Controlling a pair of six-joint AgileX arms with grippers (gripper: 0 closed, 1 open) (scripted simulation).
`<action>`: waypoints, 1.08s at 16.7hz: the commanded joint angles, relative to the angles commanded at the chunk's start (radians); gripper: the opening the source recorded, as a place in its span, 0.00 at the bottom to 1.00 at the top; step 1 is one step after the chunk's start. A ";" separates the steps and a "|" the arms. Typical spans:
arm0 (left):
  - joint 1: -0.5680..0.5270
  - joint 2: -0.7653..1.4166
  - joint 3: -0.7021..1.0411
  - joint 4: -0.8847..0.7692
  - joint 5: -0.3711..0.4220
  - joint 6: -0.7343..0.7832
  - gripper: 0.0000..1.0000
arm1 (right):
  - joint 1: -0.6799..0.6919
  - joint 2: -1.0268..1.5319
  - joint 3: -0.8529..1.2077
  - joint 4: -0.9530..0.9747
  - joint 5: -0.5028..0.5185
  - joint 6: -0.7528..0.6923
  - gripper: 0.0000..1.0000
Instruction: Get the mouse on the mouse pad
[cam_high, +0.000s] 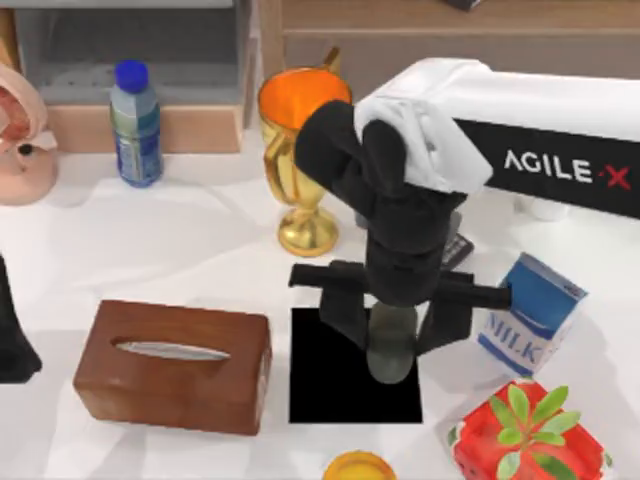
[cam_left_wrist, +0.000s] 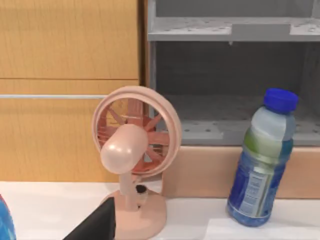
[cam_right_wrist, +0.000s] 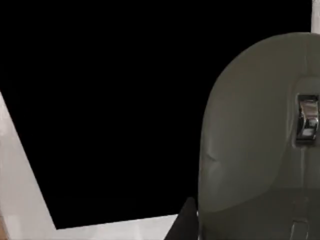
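The mouse (cam_right_wrist: 260, 145) lies closest to the right wrist camera, its rounded grey-olive back and scroll wheel facing up, with the mouse pad (cam_right_wrist: 125, 100) directly beneath it. In the top view the mouse (cam_high: 392, 345) sits over the right portion of the mouse pad (cam_high: 340, 385), near the pad's right edge, between the two dark fingers of the right tool (cam_high: 393, 335). The fingers stand spread to either side of the mouse; whether their pads touch its flanks cannot be determined, and whether the mouse rests on the pad or hangs just above it cannot be determined either.

The left tool is parked at the far left of the tabletop (cam_high: 200, 250); whether it is spread or pressed together cannot be told. Its wrist camera faces a pink fan (cam_left_wrist: 132, 155) and a water bottle (cam_left_wrist: 262, 165).

Judged step: placement and release, near completion.

Hazards from this position:
- If a finger drags against the mouse on withdrawal, the mouse may slide right, off the pad edge.
- A sideways retreat toward the right risks striking the milk carton (cam_high: 532, 315), which stands near the right finger.
- A retreat toward the far side risks the gold trophy cup (cam_high: 305, 160).
- The brown tissue box (cam_high: 172, 365), just left of the pad, limits clearance on that side.

A vertical lift is judged the safest exit.
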 joint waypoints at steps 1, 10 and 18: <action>0.000 0.000 0.000 0.000 0.000 0.000 1.00 | -0.004 0.001 -0.007 0.005 0.000 0.005 0.00; 0.000 0.000 0.000 0.000 0.000 0.000 1.00 | 0.038 0.001 -0.032 0.111 0.043 -0.046 0.00; 0.000 0.000 0.000 0.000 0.000 0.000 1.00 | 0.070 0.034 -0.035 0.166 0.049 -0.085 0.00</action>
